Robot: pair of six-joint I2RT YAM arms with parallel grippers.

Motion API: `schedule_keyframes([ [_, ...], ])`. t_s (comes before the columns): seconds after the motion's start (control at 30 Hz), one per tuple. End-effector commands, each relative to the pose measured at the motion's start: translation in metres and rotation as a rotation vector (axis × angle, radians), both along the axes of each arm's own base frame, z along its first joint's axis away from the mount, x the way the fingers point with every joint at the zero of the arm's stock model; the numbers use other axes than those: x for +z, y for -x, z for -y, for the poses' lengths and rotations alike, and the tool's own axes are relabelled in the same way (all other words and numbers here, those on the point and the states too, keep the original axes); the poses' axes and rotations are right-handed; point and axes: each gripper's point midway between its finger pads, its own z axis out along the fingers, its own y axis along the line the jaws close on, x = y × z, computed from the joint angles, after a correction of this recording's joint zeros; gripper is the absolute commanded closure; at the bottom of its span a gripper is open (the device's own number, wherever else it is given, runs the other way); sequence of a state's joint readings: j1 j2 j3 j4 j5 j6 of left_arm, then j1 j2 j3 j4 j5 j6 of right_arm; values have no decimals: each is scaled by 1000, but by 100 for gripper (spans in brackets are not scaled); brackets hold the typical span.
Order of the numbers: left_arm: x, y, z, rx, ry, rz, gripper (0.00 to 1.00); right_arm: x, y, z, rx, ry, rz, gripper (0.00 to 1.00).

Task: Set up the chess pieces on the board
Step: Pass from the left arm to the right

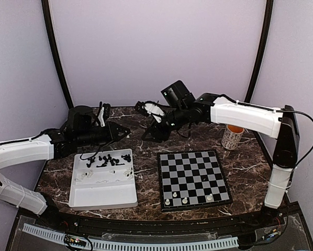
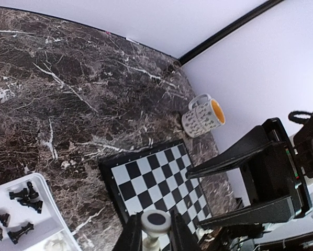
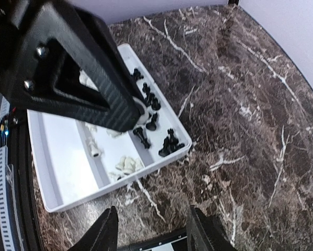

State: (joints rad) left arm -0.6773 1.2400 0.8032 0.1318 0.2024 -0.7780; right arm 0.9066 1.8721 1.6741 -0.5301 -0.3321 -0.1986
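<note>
1. Left gripper (image 2: 156,230): clenched on one white piece (image 2: 155,219). Its round base, a dark disc ringed in white, faces my wrist camera. The body is hidden between the fingers.
2. Right gripper (image 3: 153,219): jaws apart, nothing between them. It hovers close to the left one, above the table on the far side of the tray and board.
3. My read is a handover to the right arm, or else a carry to the board. For a handover I'd close the right jaws on whatever stem clears the left fingers, clamp, and only then loosen the left. The piece is tiny and looks slick, so it is likely to tilt or pop out.
4. Board (image 1: 190,167): near right, flat, black and pale squares. Three white pawns (image 1: 185,200) stand apart on its nearest row. I see one other white pawn on it, in the second row, so most of the job remains.
5. Tray (image 1: 101,196): near left. Black pieces (image 1: 110,159) are heaped at its far end, with pale ones lying in the middle compartments.
6. Mug (image 1: 231,137): far right, apart from the board.
</note>
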Motion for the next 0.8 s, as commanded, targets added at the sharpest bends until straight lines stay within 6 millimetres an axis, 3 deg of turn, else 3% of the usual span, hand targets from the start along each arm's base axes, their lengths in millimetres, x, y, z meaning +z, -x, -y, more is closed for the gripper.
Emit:
schedule_keyframes([
  [0.0, 29, -8, -4, 125, 269, -17, 84, 40, -17, -23, -71, -145, 16, 53],
  [0.3, 27, -4, -15, 211, 486, -118, 85, 49, -5, -48, -43, -178, 61, 53],
  [0.53, 34, -2, -9, 188, 620, -177, 85, 46, 9, -67, -40, -140, 150, 53],
  [0.77, 36, 2, -9, 174, 664, -198, 85, 47, 3, -73, -88, -137, 167, 56],
])
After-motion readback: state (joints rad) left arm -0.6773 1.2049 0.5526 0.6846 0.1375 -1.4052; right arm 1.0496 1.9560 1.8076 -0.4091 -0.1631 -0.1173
